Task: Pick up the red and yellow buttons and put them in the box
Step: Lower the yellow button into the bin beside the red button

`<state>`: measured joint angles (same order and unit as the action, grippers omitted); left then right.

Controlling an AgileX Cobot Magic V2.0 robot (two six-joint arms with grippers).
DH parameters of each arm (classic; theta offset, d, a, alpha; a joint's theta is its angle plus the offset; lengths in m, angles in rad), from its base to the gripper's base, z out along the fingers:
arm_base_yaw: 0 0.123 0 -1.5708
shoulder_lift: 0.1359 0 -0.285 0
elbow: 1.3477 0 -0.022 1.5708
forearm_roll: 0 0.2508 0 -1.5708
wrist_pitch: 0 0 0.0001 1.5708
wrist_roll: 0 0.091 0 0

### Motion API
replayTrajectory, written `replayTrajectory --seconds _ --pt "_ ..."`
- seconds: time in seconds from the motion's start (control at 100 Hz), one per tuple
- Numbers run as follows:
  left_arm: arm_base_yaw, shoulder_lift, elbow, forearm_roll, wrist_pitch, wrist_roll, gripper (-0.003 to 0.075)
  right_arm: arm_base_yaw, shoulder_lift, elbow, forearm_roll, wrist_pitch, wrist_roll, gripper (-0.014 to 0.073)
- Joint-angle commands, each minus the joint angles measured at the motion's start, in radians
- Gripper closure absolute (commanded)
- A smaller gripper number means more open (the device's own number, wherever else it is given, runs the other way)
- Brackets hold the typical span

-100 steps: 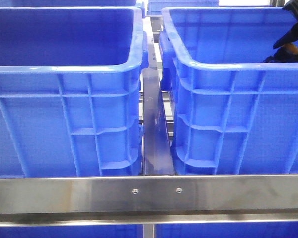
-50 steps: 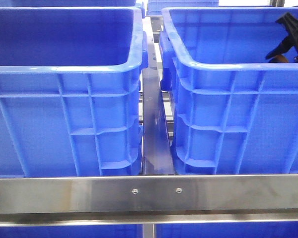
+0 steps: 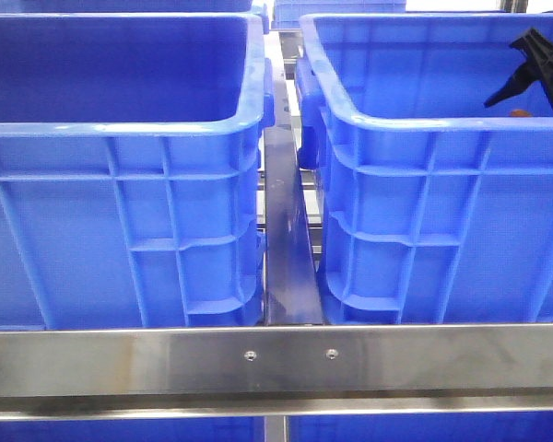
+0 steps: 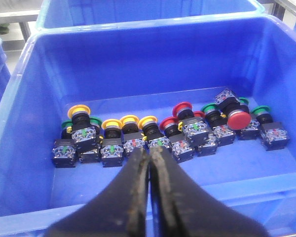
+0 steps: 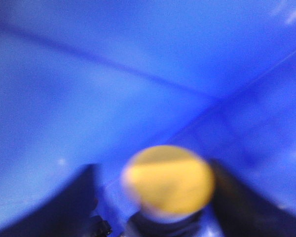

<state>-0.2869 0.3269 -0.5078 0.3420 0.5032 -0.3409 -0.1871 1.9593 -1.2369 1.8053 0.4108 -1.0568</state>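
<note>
Blurrily, round yellow button (image 5: 168, 180) between fingers (image 5: 54, 207)

The right gripper (image 3: 525, 78) hangs low at the far right with its fingers (image 5: 64, 207) spread apart; the left gripper (image 4: 149, 163) has both fingers pressed together, pointing forward and down

Left gripper (image 4: 149, 163): black, tapered fingers with scuffed, worn inner edges. Right gripper (image 3: 527, 69): black, angular, pointed profile.

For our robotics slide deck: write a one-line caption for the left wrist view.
Closed left gripper poised above a blue bin holding yellow, red and green push buttons.
</note>
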Motion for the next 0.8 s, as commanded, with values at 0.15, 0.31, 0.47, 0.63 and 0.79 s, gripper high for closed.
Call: replayTrajectory --seconds 0.15,0.31,0.47,0.63,0.79 --pt "-0.008 0.009 -0.027 0.013 -0.08 -0.004 0.0739 -0.013 -0.054 -0.032 0.041 0.024 -0.003 -0.0034" --pt "-0.008 0.009 -0.027 0.013 -0.08 -0.004 0.0739 -0.033 -0.054 -0.032 0.041 0.065 -0.003 -0.0034" --pt "-0.008 0.009 -0.027 0.013 -0.08 -0.004 0.0739 -0.051 -0.057 -0.032 0.04 0.135 -0.003 -0.0034" --pt "-0.008 0.009 -0.027 0.013 -0.08 -0.004 0.0739 -0.06 -0.082 -0.032 -0.005 0.175 -0.003 -0.0032" --pt "-0.008 0.009 -0.027 0.013 -0.08 -0.004 0.0739 -0.06 -0.152 -0.016 -0.069 0.169 -0.003 -0.0032"
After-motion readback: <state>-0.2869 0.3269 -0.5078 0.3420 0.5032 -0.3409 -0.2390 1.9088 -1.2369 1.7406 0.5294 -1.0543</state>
